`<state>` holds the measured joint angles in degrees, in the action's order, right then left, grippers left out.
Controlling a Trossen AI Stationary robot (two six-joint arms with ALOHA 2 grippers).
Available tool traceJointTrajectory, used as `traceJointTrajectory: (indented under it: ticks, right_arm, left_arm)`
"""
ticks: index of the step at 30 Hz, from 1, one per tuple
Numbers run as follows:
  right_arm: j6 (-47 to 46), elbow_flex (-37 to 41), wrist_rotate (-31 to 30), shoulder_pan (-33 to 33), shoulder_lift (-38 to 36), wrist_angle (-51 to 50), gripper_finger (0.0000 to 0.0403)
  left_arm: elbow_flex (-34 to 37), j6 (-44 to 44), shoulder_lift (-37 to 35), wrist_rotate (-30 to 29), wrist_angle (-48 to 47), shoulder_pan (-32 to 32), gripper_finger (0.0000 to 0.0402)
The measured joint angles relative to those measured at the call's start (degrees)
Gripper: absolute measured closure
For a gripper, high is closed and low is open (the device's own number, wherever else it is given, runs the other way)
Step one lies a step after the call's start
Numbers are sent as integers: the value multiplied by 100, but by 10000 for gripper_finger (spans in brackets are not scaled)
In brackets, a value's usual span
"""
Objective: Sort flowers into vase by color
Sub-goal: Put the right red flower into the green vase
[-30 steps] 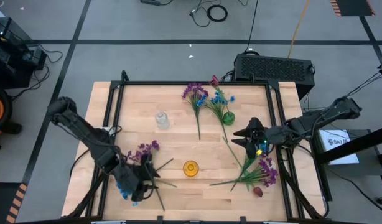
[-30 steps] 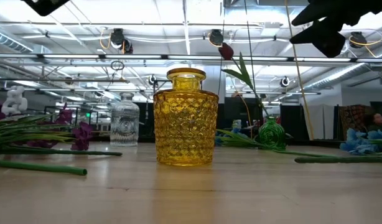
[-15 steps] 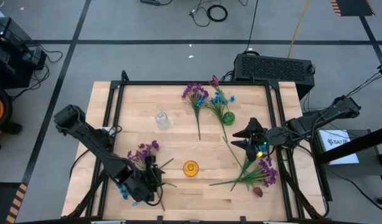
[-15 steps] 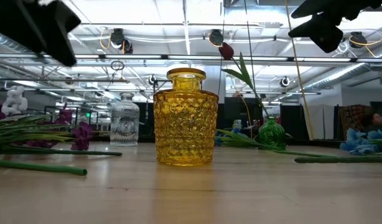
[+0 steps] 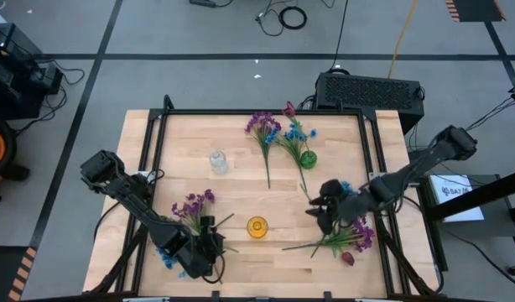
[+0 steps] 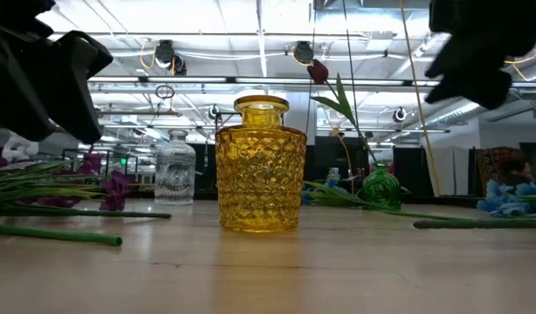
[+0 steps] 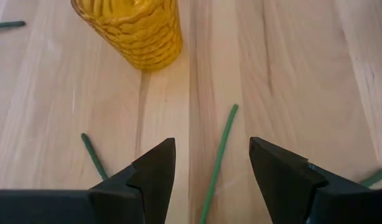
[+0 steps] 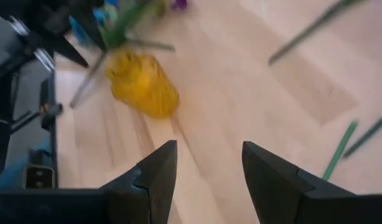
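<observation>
While flowers [image 5: 193, 207] lie scattered over the table [image 5: 241, 189], one green stem [image 7: 217, 163] runs straight between the left gripper [image 7: 212, 167] fingers, which stand apart and clamp nothing. Ahead of those fingers sits the yellow vase [image 7: 132, 30]; a second stem end [image 7: 93, 157] lies just beside one finger. More flowers [image 5: 348, 237] lie close by the right gripper [image 8: 206, 163], whose fingers also stand apart and empty, the yellow vase farther ahead of them. Purple and blue sprigs [image 5: 278, 134] rest by the green vase [image 5: 308, 158], well apart from both grippers

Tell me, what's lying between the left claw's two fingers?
A thin green stem lies on the wood between the open left gripper's fingers, untouched; the left wrist view shows it.
</observation>
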<state>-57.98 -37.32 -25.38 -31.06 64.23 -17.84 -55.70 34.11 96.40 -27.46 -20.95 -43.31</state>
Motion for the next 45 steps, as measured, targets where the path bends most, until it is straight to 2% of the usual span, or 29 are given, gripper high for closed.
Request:
traceJointTrajectory:
  ticks: [6,11,15,22,29,35,41,45]
  right_arm:
    - [-763,0,24,-335,668,-110,262]
    - [-1121,0,-166,-244,1077,-144,287]
    - [-1416,0,-12,-70,1364,-224,293]
    - [-1795,-370,30,7,1773,-1341,293]
    - [-2000,-1174,726,10,2423,-2345,293]
    - [-2197,-1274,1308,-17,3104,-2594,293]
    - [-2214,-1301,1436,-6,3293,-2588,299]
    - [-2234,-1286,1464,-4,3197,-2574,330]
  left_arm:
    - [18,-246,0,-282,191,4,189]
    - [113,-840,0,-497,1031,15,189]
    - [177,-1226,0,-509,1573,17,189]
    - [179,-1217,-2,-503,1579,15,189]
    - [179,-1177,1,-495,1576,-8,189]
    - [179,-911,2,-470,1578,-151,189]
    - [179,-900,2,-463,1576,-341,189]
    - [179,-902,2,-461,1574,-374,189]
